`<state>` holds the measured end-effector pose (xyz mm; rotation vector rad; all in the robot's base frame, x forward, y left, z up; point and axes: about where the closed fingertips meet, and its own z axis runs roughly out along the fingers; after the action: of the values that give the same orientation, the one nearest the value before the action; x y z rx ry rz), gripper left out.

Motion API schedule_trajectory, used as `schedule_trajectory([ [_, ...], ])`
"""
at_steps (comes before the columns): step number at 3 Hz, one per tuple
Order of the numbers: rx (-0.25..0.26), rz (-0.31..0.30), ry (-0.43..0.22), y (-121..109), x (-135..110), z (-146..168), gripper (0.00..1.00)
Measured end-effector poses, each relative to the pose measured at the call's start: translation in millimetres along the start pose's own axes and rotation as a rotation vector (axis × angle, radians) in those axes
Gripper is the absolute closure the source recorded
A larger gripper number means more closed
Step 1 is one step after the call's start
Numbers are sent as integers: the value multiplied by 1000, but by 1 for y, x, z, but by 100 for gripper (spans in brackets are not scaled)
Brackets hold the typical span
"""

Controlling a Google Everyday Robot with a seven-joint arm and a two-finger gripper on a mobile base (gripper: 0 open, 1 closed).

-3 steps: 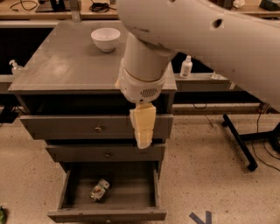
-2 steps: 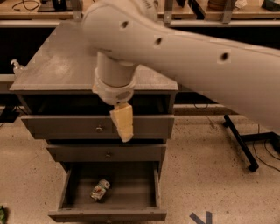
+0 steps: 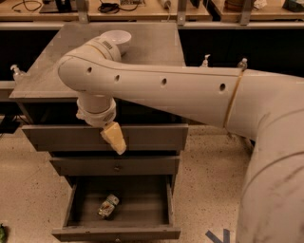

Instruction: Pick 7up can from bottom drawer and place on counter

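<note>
The 7up can point(image 3: 108, 207), silver-white with green markings, lies on its side in the open bottom drawer point(image 3: 71, 209), left of middle. My gripper point(image 3: 115, 139) hangs with its cream-coloured fingers pointing down in front of the top drawer, well above the can and a little to its right. It holds nothing that I can see. The white arm sweeps across the counter point(image 3: 52, 71) from the right and hides much of its front.
A white bowl point(image 3: 116, 39) stands at the back of the counter, partly behind the arm. Two shallower grey drawers point(image 3: 156, 135) sit above the open one. Light wooden benches point(image 3: 142, 9) run along the back. A small bottle point(image 3: 16, 72) stands at left.
The arm has swung left and lower across the counter, carrying the gripper leftward in front of the top drawer. The can has not moved.
</note>
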<state>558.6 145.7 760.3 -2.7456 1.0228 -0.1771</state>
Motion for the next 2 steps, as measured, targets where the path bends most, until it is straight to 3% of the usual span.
schedule_trajectory([
  [1, 1, 3, -1, 1, 0, -1, 0],
  [2, -10, -96, -109, 1, -17, 67, 0],
])
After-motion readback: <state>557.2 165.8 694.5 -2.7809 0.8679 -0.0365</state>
